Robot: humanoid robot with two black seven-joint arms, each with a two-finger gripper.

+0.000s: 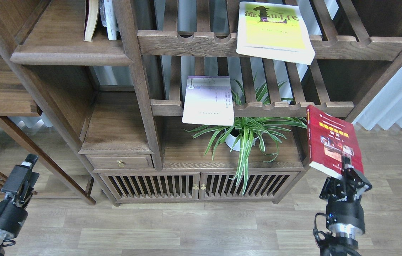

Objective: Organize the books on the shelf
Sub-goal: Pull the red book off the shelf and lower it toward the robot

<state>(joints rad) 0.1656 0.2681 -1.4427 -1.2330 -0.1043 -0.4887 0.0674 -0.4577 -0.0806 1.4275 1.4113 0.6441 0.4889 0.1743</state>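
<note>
Our right gripper (pixel 344 167) is clamped on the lower edge of the red book (pixel 332 142), holding it up beside the cabinet's right end. For our left gripper (pixel 23 170), low at the left, we cannot tell the fingers. The green book (pixel 273 32) lies on the upper rack (pixel 193 44), the lavender book (pixel 208 101) on the lower rack (pixel 275 108). The shelf (pixel 69 53) is at upper left.

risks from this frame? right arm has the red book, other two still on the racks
1. The right gripper pinches the red book only at its bottom edge; it stands tall above the grip and could pivot or slip.
2. The yellow-green book overhangs the upper slatted rack's front rail and could slide off if the unit is bumped.
3. The lavender book overhangs the lower rail right above the potted plant.
</note>
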